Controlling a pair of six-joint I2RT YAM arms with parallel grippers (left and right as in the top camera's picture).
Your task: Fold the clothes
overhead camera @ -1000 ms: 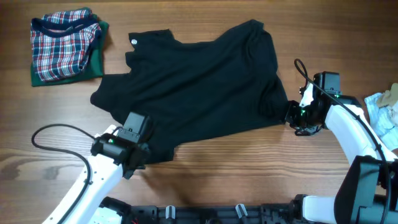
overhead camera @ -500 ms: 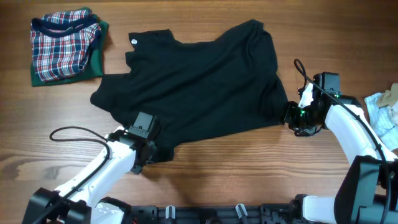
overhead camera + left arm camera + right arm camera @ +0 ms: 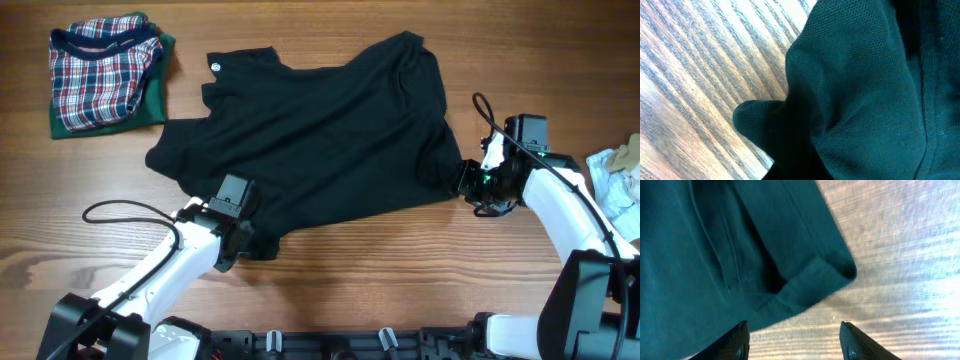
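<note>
The clothes point(image 3: 310, 130), a black short-sleeved shirt with a small white logo near the collar, lie spread and wrinkled across the middle of the wooden table point(image 3: 380, 270). My left gripper point(image 3: 243, 240) sits at the shirt's near-left corner, shut on the fabric. In the left wrist view the black cloth point(image 3: 865, 75) bunches down over the jaws and hides the fingers. My right gripper point(image 3: 463, 186) is at the shirt's right corner, open. Its two fingertips point(image 3: 740, 340) straddle bare wood just short of the folded hem point(image 3: 830, 275).
A red, white and blue plaid garment point(image 3: 100, 70) lies folded on a green cloth point(image 3: 155, 105) at the far left. A pale crumpled cloth point(image 3: 618, 170) lies at the right edge. The left arm's cable point(image 3: 110, 210) loops over the table.
My left gripper slid forward onto the shirt's near-left corner and closed on the fabric. The right gripper has hardly moved and stays open.
</note>
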